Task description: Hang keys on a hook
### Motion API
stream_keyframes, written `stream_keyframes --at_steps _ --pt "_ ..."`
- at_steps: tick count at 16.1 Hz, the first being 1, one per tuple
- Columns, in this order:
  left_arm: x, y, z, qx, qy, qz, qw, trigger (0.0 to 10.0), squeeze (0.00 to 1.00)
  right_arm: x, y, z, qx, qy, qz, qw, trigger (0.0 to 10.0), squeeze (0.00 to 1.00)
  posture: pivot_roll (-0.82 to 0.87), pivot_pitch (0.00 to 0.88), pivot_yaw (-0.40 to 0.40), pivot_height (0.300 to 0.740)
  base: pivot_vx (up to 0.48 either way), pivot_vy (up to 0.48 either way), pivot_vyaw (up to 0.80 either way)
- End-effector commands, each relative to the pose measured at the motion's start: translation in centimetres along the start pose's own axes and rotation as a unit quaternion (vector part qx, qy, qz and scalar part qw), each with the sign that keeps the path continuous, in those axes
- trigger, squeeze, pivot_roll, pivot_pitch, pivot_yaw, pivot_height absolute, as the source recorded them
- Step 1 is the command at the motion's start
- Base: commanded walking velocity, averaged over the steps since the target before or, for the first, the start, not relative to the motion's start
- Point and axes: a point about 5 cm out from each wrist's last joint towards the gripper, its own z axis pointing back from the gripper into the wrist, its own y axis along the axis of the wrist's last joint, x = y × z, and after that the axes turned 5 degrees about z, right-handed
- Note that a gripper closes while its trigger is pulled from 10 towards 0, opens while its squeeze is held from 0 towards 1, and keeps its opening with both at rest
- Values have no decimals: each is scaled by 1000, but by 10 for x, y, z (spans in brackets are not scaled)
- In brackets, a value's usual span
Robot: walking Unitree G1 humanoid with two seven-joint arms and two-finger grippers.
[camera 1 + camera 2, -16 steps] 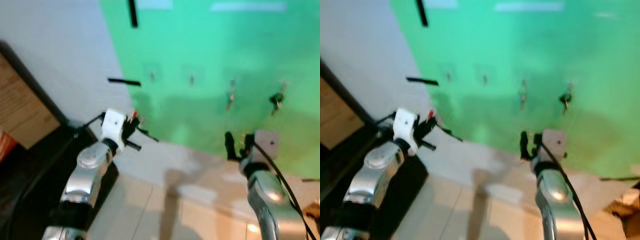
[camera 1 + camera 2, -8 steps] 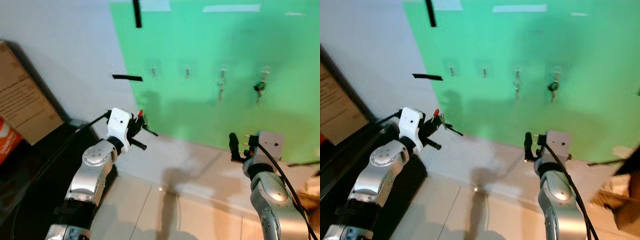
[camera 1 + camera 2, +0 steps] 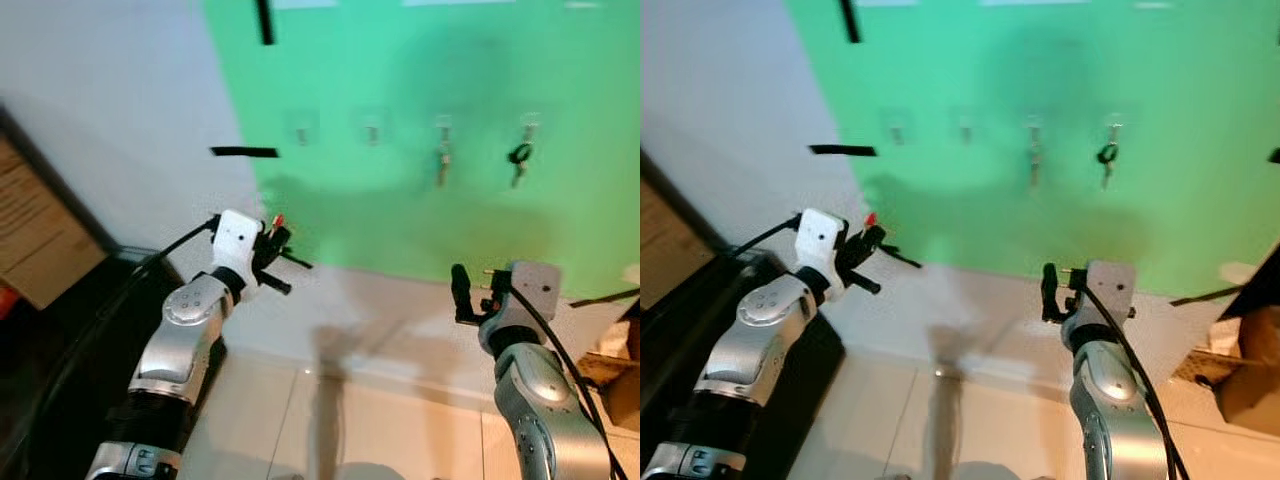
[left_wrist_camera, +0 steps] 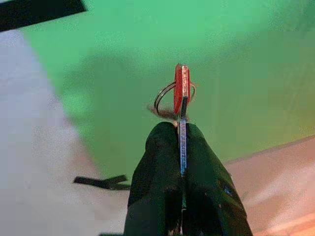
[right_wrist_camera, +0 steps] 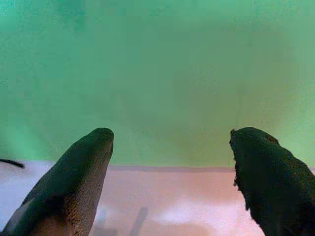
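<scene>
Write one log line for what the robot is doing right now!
left hand: shut on red key | right hand: open, idle | hooks: two bare, two with keys | key not yet hung

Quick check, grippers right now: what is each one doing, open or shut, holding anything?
Left gripper: shut on the red key, its ring showing behind.
Right gripper: open, holding nothing, facing the green wall.

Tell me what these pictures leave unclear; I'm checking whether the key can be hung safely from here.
- Red key in the left gripper: its blade is seen edge-on between the fingers in the left wrist view.
- Two free hooks on the green board: too small and blurred in the eye views to show their shape.
- Hanging keys: too small to count.
- Right gripper: open and holding nothing.
</scene>
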Motion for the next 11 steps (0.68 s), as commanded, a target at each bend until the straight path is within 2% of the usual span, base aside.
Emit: stream_keyframes --at_steps 1,4,7,11 --pt "-3 3 -1 4 4 -4 1000 10000 0 1 3 -1 6 -1 2 1000 10000 0 -146 0 169 740 0 0 0" --pt "-4 4 1 7 -5 -6 1000 10000 0 -2 2 -2 7 3 -2 1000 10000 0 -139 0 171 740 92 0 0" --pt "-6 5 2 8 -4 -8 1000 10000 0 -4 1 -1 5 9 -2 1000 10000 0 -131 0 166 740 344 0 0" --pt "-7 4 4 8 -6 -8 1000 10000 0 -4 1 -2 3 15 27 1000 10000 0 -135 0 168 740 382 0 0"
